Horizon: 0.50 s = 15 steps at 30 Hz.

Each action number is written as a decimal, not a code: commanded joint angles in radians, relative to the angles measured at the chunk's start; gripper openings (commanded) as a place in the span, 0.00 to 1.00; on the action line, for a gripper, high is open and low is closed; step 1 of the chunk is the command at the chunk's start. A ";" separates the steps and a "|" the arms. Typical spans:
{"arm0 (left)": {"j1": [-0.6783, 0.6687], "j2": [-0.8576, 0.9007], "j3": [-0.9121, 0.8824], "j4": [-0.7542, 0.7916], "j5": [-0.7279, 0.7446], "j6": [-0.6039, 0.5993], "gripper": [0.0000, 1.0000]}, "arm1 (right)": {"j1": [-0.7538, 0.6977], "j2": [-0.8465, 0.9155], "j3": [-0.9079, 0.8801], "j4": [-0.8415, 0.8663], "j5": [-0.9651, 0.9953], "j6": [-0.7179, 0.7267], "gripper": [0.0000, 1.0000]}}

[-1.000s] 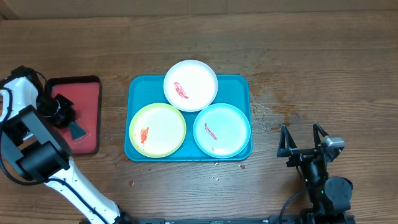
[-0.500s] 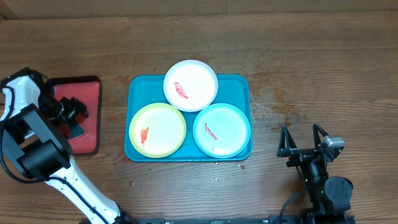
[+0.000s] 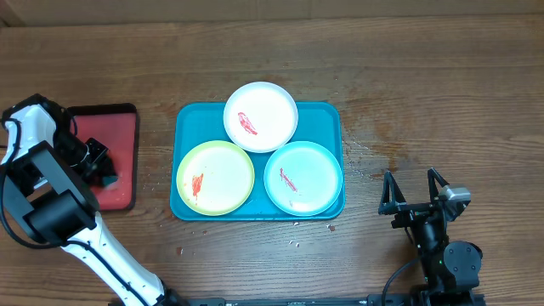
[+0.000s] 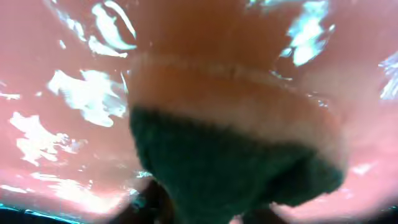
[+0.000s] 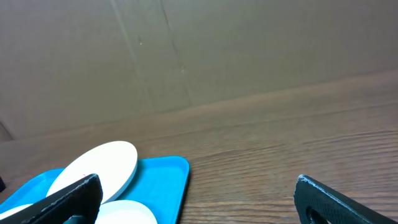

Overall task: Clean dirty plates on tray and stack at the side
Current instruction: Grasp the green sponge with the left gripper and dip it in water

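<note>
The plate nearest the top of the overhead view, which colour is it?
That plate is white, with a red smear; the overhead view shows it best.

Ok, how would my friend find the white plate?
Find the blue tray in the middle of the wooden table; three round plates sit on it. The white plate is at the tray's far edge, behind the other two. Only it is white: its neighbours are the yellow-green plate and the mint plate.
</note>
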 commanded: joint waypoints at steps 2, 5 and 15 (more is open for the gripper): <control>0.005 0.023 -0.011 0.032 -0.008 0.004 1.00 | 0.007 -0.010 -0.010 0.003 0.003 -0.007 1.00; 0.005 0.024 -0.011 0.038 -0.007 0.004 1.00 | 0.007 -0.010 -0.010 0.003 0.003 -0.007 1.00; 0.005 0.023 -0.011 0.005 -0.007 0.004 0.04 | 0.007 -0.010 -0.010 0.003 0.003 -0.007 1.00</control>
